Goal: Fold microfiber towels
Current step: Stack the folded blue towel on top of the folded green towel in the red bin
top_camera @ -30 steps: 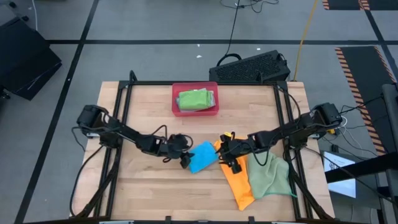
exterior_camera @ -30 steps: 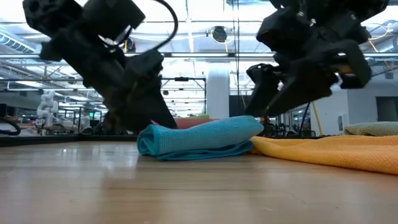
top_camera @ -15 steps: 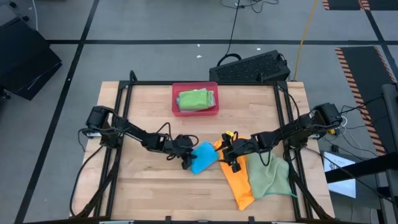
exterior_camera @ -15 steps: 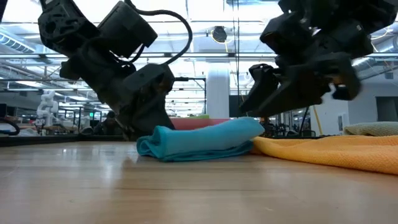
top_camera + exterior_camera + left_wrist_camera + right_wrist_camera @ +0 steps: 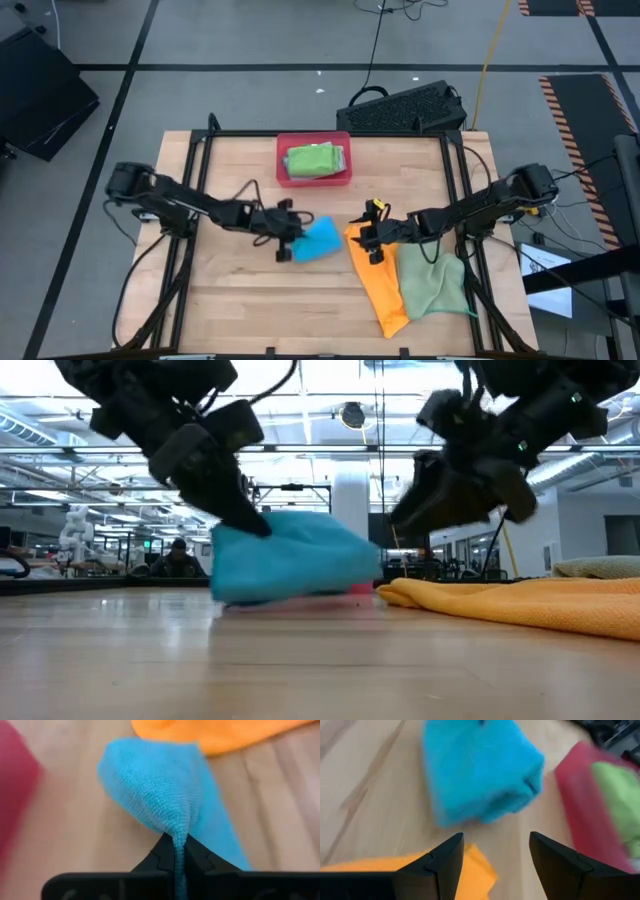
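Nearest the table's front edge lay an orange towel (image 5: pixel 378 285) and a pale green towel (image 5: pixel 435 282), spread out and unfolded on the right side. Just beyond them, near the table's middle, hung a folded blue towel (image 5: pixel 316 240), pinched at one edge by the left gripper (image 5: pixel 287 243), clenched tight on the cloth and raised off the wooden table (image 5: pixel 240 300). Beside it, over the orange towel's corner, hovered the right gripper (image 5: pixel 371 243), fingers spread apart and holding nothing. Farthest back sat a red tray (image 5: pixel 283 160) with a bright green towel (image 5: pixel 314 159) folded inside.

Likely trouble: held by one thin edge only, so the fold could fall open or the cloth could slip free on the way to the tray.

Compared with a second ago: then flat on the wood with the left fingers apart; since then clamped shut and lifted. Right gripper drawn back slightly.
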Robot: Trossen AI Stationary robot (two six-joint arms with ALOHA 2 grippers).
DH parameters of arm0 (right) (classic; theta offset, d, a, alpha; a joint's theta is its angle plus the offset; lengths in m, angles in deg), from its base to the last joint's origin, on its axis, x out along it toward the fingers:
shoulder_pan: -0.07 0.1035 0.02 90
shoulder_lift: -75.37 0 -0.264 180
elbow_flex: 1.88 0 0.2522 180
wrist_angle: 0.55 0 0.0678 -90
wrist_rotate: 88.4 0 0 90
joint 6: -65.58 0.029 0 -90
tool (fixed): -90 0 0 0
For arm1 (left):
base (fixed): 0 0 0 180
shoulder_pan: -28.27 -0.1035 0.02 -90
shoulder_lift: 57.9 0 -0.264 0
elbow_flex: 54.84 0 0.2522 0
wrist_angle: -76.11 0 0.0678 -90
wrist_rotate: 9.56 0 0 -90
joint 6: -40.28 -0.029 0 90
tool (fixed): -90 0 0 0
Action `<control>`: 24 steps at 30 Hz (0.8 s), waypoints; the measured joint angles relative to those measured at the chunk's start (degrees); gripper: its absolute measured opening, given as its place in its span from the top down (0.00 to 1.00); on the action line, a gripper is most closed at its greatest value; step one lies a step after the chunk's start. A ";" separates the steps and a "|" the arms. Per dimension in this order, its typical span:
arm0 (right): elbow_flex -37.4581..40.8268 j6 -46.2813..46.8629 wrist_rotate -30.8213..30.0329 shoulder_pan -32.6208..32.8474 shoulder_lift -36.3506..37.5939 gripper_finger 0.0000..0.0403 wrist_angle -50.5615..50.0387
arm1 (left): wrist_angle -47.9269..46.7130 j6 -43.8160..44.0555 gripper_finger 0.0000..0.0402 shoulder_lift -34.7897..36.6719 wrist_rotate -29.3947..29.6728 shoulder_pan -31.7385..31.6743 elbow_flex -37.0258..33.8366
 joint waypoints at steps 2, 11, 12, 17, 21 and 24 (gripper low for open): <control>-0.01 -0.06 0.05 -0.54 1.81 0.46 0.05 | -2.21 -4.27 0.97 3.63 0.13 -2.08 0.00; -0.03 -2.18 -0.27 -3.61 5.18 0.46 1.71 | -9.83 -19.62 0.97 11.69 -7.29 -15.66 3.13; -0.03 -2.54 -1.08 -3.81 5.22 0.46 1.58 | -12.74 -22.05 0.97 11.70 -8.61 -17.23 4.64; -0.03 -4.47 -2.99 -4.59 5.28 0.46 1.48 | -23.48 -31.60 0.98 9.74 -17.12 -25.92 14.42; -0.03 -4.63 -2.95 -4.87 5.28 0.46 1.14 | -29.92 -35.99 0.97 6.39 -24.82 -32.40 22.31; -0.03 -4.68 -2.84 -4.87 5.28 0.46 0.65 | -35.99 -39.46 0.97 1.77 -31.43 -36.28 28.00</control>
